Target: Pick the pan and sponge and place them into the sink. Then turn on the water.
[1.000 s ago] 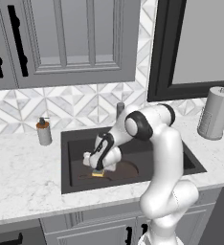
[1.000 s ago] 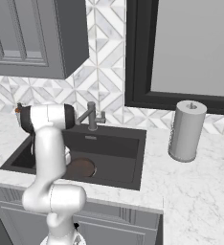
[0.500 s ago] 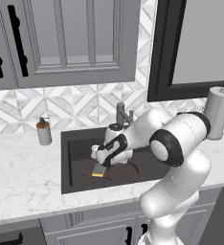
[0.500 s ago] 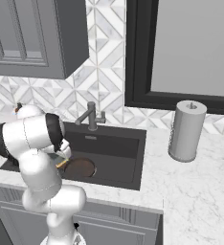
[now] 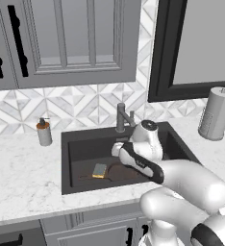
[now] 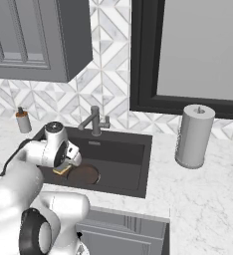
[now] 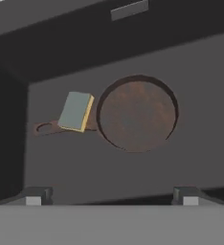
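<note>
White marble surface (image 5: 23, 168) runs along a patterned tile backsplash (image 5: 81, 103) under grey cabinets (image 5: 71, 41), and the dark sink (image 5: 68, 166) is set into it. On the sink floor lies the pan (image 7: 137, 112), round and rust-brown, flat on its base with its thin handle reaching away toward one side wall. The sponge (image 7: 76, 111) lies on that handle, just beside the pan's rim, its green-grey face up and a yellow edge showing; in the left base view the sponge (image 5: 99, 170) lies in the left half of the basin, with the pan (image 5: 125, 172) to its right, partly behind the arm.

The end effector (image 7: 111, 197) hangs over the basin, well apart from both things, its two fingertips (image 7: 36, 195) spread wide with nothing between them. From the right base view the sponge (image 6: 62, 170) and pan (image 6: 83, 174) peek out beside the white wrist.

A grey faucet (image 5: 122, 116) stands at the back rim of the sink. A soap bottle (image 5: 44, 132) sits on the surface to the left, and a paper towel roll (image 5: 215, 113) stands upright to the right, below a dark-framed window (image 6: 193, 55).
</note>
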Robot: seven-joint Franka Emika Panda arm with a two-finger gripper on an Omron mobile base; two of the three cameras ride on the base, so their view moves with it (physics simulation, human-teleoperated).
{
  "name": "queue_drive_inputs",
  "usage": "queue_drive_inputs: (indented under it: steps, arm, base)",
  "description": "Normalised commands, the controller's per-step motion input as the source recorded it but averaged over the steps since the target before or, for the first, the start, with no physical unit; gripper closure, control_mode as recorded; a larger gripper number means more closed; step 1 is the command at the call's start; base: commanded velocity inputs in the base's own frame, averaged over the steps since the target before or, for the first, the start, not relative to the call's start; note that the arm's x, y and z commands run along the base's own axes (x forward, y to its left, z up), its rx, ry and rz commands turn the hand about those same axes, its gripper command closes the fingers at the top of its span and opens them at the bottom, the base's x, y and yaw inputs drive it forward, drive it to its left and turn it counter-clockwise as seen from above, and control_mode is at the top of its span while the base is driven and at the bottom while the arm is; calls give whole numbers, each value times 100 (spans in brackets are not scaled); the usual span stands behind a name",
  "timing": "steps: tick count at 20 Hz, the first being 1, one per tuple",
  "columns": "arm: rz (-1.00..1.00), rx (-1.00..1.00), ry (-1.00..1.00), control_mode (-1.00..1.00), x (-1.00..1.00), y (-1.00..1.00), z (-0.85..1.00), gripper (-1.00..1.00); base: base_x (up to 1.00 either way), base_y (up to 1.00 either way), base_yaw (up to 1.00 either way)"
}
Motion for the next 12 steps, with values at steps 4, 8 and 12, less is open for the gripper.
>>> queue_drive_inputs:
  steps: [4, 8, 12]
  arm:
    - [8, -2, 1, -100, -34, -65, 100, -100]
    - [1, 0, 8, -100, -2, -72, 89, -100]
    - [0, 10, 6, -100, 0, -77, 20, -100]
  base:
    - [0, 0, 0]
    - [0, 0, 0]
    - [0, 0, 0]
